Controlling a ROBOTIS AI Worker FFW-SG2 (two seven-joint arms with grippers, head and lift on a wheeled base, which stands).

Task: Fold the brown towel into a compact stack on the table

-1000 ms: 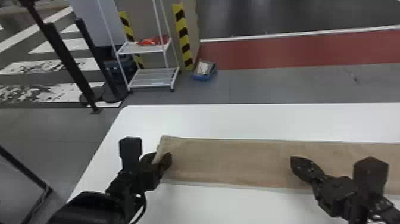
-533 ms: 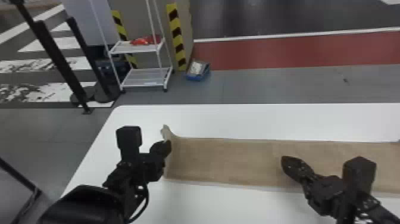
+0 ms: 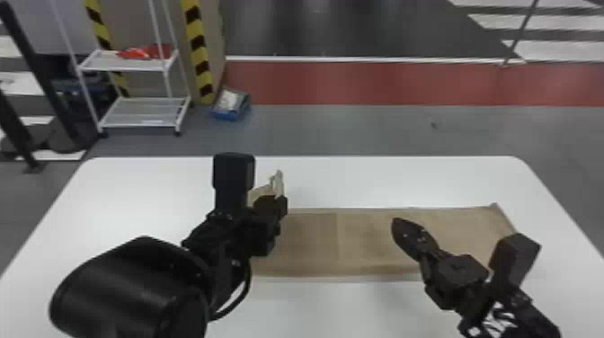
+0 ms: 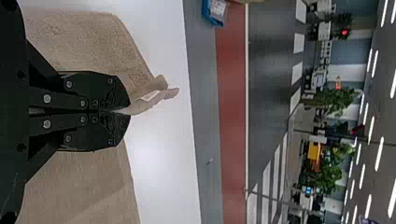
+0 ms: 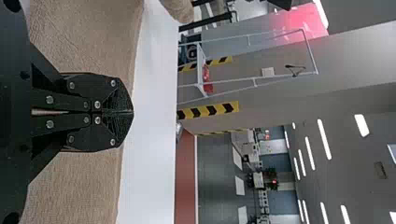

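The brown towel (image 3: 359,242) lies as a long strip across the white table, its left end lifted and bent up at my left gripper (image 3: 274,202). In the left wrist view the left gripper (image 4: 129,111) is shut on the towel, and a pinched corner (image 4: 152,95) sticks out beyond its tips. Over the strip's middle-right part stands my right gripper (image 3: 397,227). The right wrist view has the right gripper (image 5: 132,112) shut with nothing between its tips, above the towel (image 5: 74,186).
The white table (image 3: 404,180) reaches past the towel on every side, with rounded far corners. On the floor beyond its far edge are a white wire shelf (image 3: 144,112) holding something red, and a blue box (image 3: 229,105).
My left gripper has carried the towel's left end up and to the right over the strip. The head view has turned rightward, and the right gripper stays over the towel.
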